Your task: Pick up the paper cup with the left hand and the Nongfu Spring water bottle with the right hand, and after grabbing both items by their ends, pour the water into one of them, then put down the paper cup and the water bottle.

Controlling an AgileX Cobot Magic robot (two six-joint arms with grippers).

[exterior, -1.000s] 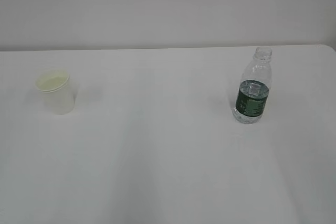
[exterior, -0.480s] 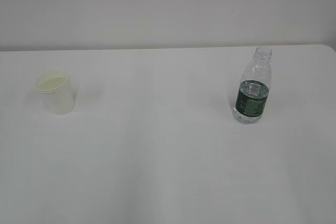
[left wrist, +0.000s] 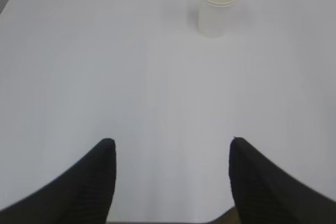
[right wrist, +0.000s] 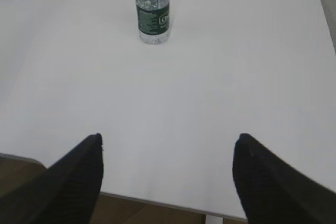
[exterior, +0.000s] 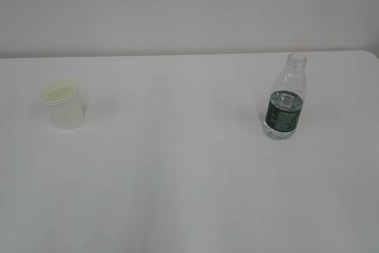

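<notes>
The paper cup (exterior: 61, 104) is set upright toward the table's (exterior: 189, 194) left edge, the Nongfu Spring water bottle (exterior: 286, 100) upright toward its right edge, each facing its own arm. The left hand (left wrist: 170, 153) and right hand (right wrist: 168, 150) are held wide and empty near the front edge, well apart from both.

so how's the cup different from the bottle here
The cup is short, white and opaque with a wide open mouth; the bottle is taller, clear and ribbed, narrowing to a small capless neck. The bottle carries a dark green label band, while the cup is plain. The cup stands at the left of the table and the bottle at the right. Both stand upright, untouched, each ahead of an open gripper.
</notes>
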